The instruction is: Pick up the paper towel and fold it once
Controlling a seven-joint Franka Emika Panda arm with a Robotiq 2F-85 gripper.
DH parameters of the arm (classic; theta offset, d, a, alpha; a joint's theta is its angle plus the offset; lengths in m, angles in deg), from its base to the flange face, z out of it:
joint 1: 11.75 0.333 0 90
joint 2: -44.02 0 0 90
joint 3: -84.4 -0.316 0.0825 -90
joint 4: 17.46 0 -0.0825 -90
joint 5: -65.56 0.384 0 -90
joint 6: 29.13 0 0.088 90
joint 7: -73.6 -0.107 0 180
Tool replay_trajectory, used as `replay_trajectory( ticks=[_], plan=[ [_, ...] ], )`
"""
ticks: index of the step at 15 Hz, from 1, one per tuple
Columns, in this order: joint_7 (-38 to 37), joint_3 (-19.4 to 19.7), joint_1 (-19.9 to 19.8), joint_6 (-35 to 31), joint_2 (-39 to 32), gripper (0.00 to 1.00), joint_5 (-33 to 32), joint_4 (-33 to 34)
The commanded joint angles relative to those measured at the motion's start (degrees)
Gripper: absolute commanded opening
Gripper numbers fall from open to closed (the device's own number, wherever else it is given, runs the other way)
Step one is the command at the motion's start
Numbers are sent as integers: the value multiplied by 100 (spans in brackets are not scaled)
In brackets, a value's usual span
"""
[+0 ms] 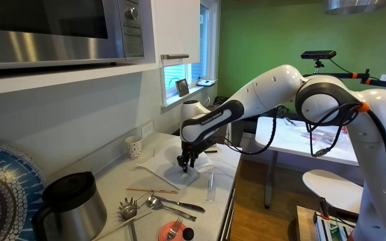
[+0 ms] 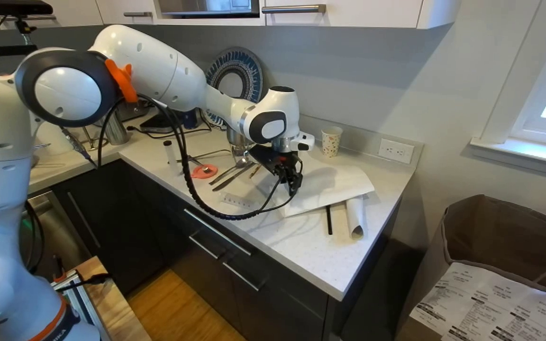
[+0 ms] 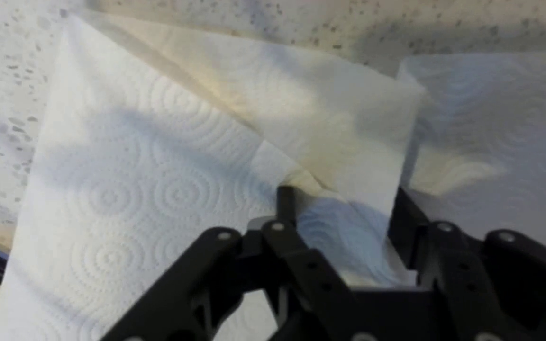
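I have the robot arm (image 1: 263, 86) stretched over the kitchen counter (image 2: 315, 258), its tool (image 3: 343, 213) pointing down at the paper towel (image 3: 112, 194). The fingers (image 3: 286, 206) are apart, with towel between them.

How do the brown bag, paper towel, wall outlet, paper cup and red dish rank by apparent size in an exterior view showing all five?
1. Brown bag, in the foreground, cut off by the frame
2. Paper towel
3. Wall outlet and paper cup, too alike to rank
4. Red dish

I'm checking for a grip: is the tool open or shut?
Open: in the wrist view, the tool has its fingers apart, with paper towel showing between.
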Motion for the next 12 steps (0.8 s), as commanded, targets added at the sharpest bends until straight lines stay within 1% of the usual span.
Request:
replay_trajectory(
  ticks=[1,2,3,4,8,12],
  plan=[
    [-51,-9,18,121,18,19,-84,23],
    [-104,29,53,49,76,13,-173,-9],
    [-112,35,62,43,124,4,-206,-27],
    [-111,38,66,56,200,0,-231,-50],
    [-55,22,61,53,569,0,-266,-169],
    [0,25,46,-8,1198,0,-313,-438]
  ],
)
